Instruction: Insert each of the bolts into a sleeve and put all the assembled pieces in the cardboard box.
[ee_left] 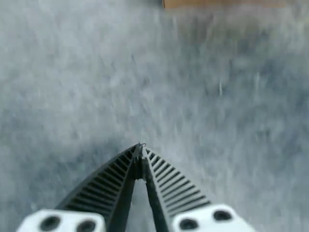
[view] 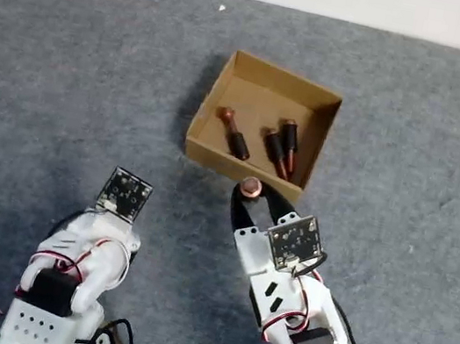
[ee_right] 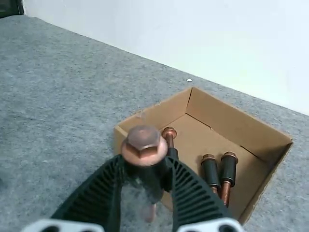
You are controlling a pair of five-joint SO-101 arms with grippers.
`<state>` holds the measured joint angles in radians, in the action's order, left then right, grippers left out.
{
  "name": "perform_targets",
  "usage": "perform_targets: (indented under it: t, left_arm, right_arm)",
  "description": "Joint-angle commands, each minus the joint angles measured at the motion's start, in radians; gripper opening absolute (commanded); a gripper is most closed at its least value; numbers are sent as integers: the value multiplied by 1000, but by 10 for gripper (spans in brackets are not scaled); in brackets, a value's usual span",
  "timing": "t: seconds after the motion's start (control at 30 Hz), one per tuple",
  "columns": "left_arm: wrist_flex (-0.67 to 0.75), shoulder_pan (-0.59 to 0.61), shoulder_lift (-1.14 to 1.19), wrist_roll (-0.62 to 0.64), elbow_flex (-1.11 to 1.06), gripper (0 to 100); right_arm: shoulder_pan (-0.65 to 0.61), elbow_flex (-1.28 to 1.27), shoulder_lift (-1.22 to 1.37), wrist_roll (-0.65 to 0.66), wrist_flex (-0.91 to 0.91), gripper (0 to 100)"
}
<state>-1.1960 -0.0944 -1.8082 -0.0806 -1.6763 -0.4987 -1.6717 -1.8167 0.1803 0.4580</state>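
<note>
Gripping a sleeved bolt (ee_right: 144, 147), right claw (ee_right: 145, 166) over grey carpet (view: 71, 64) by white wall (ee_right: 193, 38); left claw (ee_left: 141, 150) closed, empty.

Obstacle: cardboard box (view: 215, 156) near wall, just ahead of the right gripper (view: 252, 196) and its bolt (view: 251, 186).
Free room: bare carpet (view: 79, 65) around the box.

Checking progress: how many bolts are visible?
4: three sleeved bolts lie in the cardboard box, one apart, two together; the fourth bolt held in the right gripper near the box.
</note>
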Motion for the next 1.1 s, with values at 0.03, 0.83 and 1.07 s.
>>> perform_targets:
  t: [0.03,0.83,1.07]
  left_arm:
    - [-123,13,-2,-11,-19,7]
    - [-123,13,-2,-11,-19,7]
    - [-123,13,-2,-11,-19,7]
  right_arm:
    - [27,-94,-21,-92,-33,5]
    - [119,470,430,-135,259,5]
    - [120,792,865,-137,254,5]
